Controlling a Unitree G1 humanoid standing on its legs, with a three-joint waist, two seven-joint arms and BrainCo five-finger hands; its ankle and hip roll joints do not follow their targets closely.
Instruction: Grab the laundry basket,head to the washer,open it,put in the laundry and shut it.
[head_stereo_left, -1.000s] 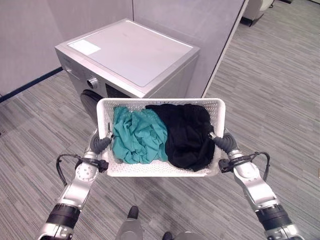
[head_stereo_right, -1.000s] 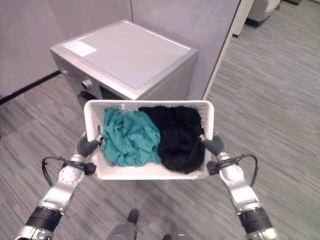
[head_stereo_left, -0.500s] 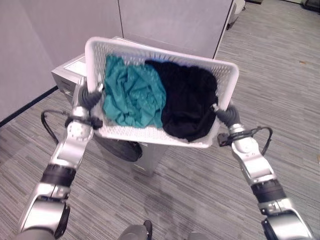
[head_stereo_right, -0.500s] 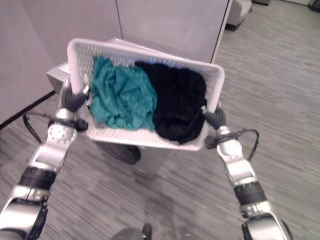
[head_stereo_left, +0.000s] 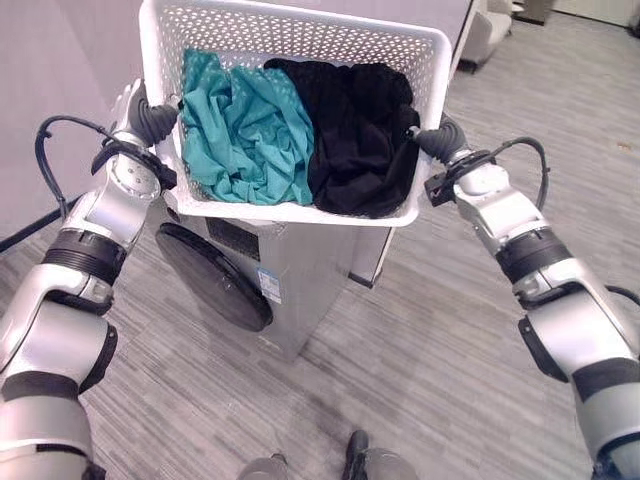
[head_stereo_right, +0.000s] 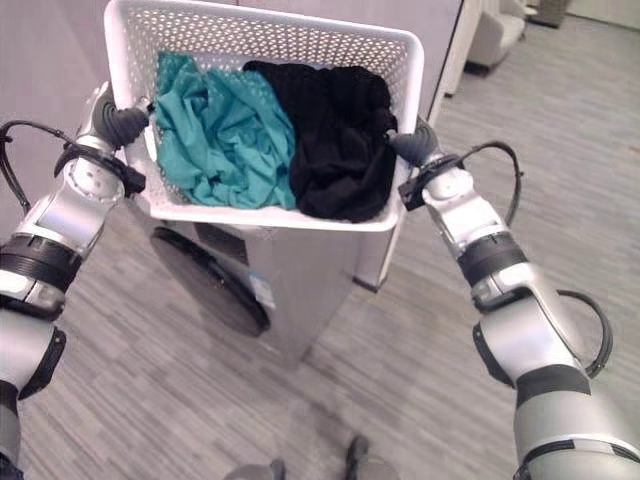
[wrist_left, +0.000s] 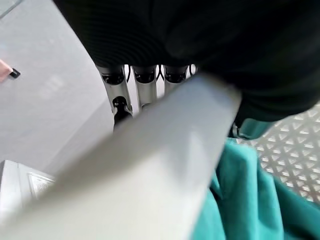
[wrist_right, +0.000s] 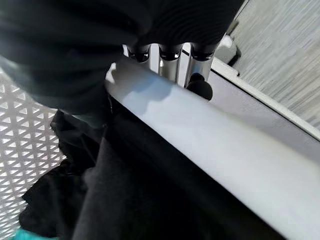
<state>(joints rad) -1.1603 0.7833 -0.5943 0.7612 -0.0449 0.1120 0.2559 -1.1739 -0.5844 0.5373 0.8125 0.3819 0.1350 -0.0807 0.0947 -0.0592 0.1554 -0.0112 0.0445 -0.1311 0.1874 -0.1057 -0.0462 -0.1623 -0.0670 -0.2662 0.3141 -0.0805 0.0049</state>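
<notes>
Laundry basket (head_stereo_left: 300, 35) with teal cloth (head_stereo_left: 240, 130) and black cloth (head_stereo_left: 350, 120), gripped at its side rims by left hand (head_stereo_left: 150, 118) and right hand (head_stereo_left: 440, 140), raised above washer (head_stereo_left: 290, 270).

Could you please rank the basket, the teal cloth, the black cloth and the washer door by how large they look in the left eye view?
1. Basket, by far the largest.
2. Teal cloth and black cloth: they look about alike, so unranked.
3. Washer door, smallest, though seen at an angle, partly under the basket and farther from the camera.
</notes>
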